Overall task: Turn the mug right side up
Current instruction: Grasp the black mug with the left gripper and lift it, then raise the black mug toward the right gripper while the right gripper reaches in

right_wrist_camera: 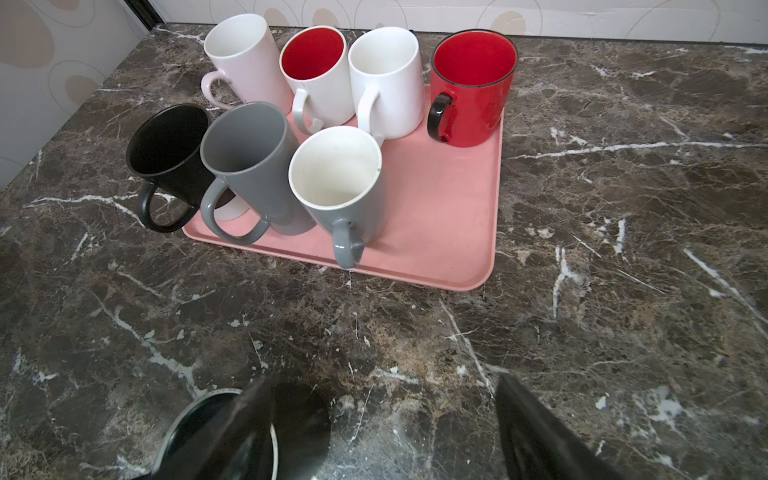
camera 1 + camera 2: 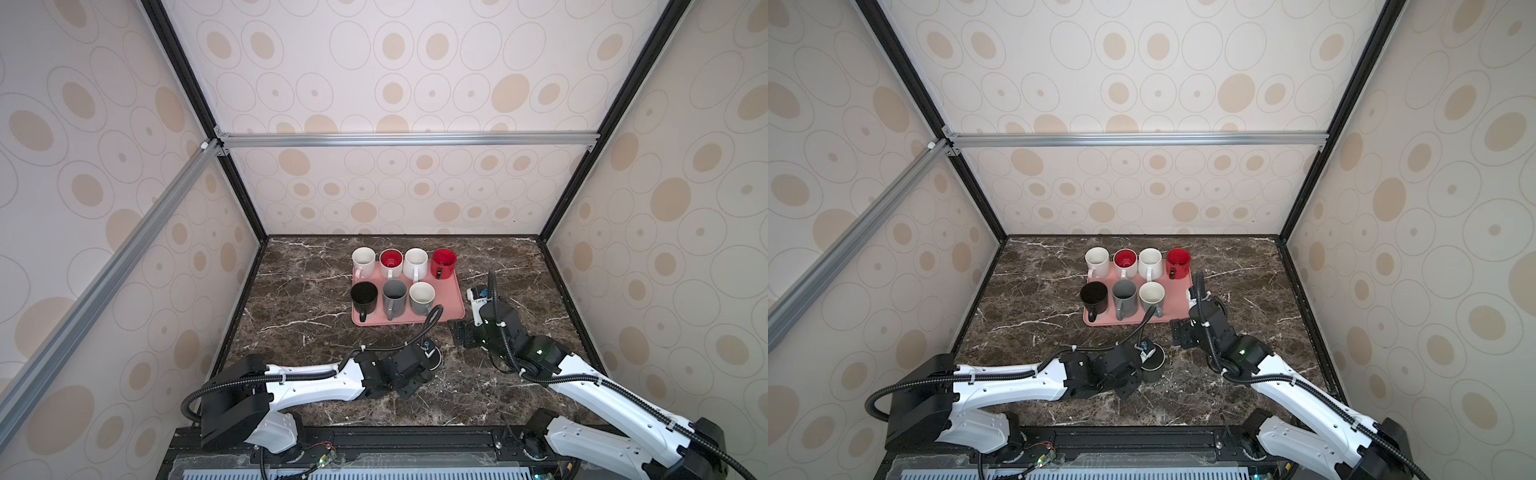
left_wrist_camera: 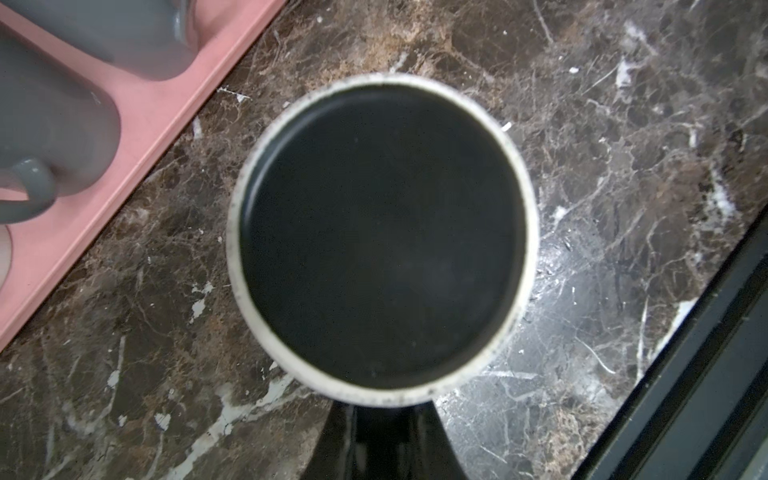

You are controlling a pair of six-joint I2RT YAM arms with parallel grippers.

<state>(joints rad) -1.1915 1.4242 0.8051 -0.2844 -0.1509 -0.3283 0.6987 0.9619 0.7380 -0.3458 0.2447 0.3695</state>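
— Item sought?
— Overturned mug. Dark, base up, pale unglazed ring round the base. On the marble table, near the front edge of the pink tray, not on it.

— Left gripper?
— Fingers pressed together at the side of the overturned mug, pinching what looks like its handle. Handle itself mostly hidden. Low over the table.

— Right gripper?
— Spread wide, holding nothing. Above bare table by the tray's front right corner. Near the overturned mug but apart from it.

— Tray contents?
— Seven upright mugs. Back row of four: white, white with red inside, white, red with black handle. Front row of three: black, grey, grey with white inside. All handles toward the arms.
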